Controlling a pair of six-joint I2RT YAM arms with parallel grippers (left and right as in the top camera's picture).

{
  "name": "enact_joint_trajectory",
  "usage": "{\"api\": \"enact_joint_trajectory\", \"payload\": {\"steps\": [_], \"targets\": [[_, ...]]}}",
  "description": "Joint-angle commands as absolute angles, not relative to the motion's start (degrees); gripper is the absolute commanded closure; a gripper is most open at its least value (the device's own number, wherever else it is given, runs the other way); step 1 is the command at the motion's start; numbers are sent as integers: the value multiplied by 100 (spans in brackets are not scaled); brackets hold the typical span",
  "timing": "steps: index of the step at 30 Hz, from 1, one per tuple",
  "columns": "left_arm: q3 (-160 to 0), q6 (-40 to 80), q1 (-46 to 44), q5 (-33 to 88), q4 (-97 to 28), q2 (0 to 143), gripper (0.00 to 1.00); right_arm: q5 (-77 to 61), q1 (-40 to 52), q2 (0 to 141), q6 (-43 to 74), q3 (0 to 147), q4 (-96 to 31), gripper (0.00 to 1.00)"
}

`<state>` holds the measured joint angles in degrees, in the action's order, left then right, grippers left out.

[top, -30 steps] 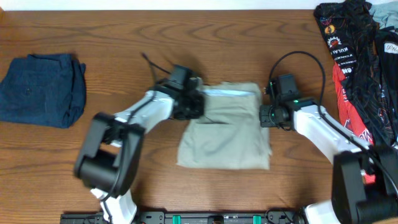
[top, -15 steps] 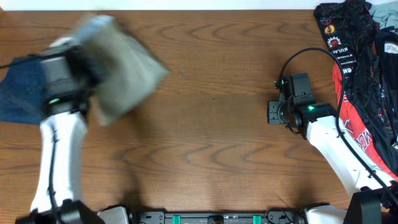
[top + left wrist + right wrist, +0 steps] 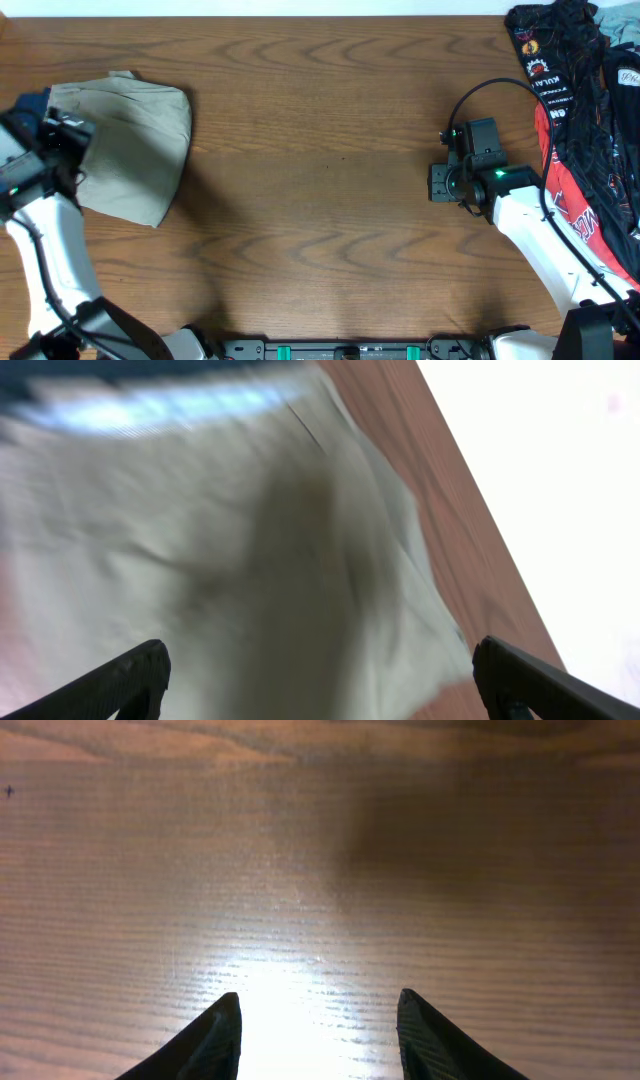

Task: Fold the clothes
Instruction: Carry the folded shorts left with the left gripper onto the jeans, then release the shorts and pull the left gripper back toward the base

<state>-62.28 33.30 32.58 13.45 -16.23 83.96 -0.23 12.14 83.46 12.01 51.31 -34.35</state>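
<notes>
The clothes, a folded pair of khaki trousers, lie at the table's far left, partly over a dark blue garment. My left gripper is at their left edge. In the left wrist view the blurred khaki cloth fills the left and middle of the frame beyond the gripper, whose jaws stand wide open with nothing pinched between them. My right gripper hovers over bare wood at the right of the table. Its fingers are apart, and the gripper holds nothing.
A sliver of the dark blue denim garment shows from under the trousers. Black-and-red printed garments are heaped at the back right corner. The table's back edge runs close by the trousers.
My left arm carried the folded trousers from the table's middle to the far left, onto the denim, and opened its jaws. My right arm drew back a little to the right.
</notes>
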Motion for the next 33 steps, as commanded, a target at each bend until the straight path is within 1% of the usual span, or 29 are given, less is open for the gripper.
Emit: {"api": "enact_joint_trajectory", "payload": {"steps": [1,8,15,17,19,20,21,23,24,28,33], "targets": [[-6259,3358,2827,1739,-1712,8495,2,-64,1168,8305,1238,5131,-3498,51],[-6259,2768,1640,1737,-2235,8549,2,-67,1168,8305,1240,5127,-3538,50],[-6226,1796,226,1734,-3297,8573,2,-67,1162,8305,1389,5127,-3730,49],[-6226,1756,-132,1734,-3653,8573,2,-67,1162,8305,1562,5127,-3817,47],[-6226,1708,-510,1734,-4007,8573,2,-71,1162,8305,1684,5127,-3938,41],[-6226,1603,-725,1734,-4171,8573,2,-97,1162,8305,1723,5127,-4023,32],[-6226,1472,-908,1732,-4303,8573,2,-158,1162,8305,1719,5127,-4095,21],[-6226,1177,-1284,1730,-4591,8573,2,-370,1162,8305,1715,5127,-4235,6],[-6226,1020,-1455,1691,-4757,8573,2,-458,1162,8305,1708,5127,-4303,2],[-6226,947,-1844,1203,-5551,8573,2,-515,1103,8305,1717,5127,-4707,1],[-6195,1009,-1841,1076,-6320,8471,2,-696,858,8243,1712,5127,-5142,2]]}}
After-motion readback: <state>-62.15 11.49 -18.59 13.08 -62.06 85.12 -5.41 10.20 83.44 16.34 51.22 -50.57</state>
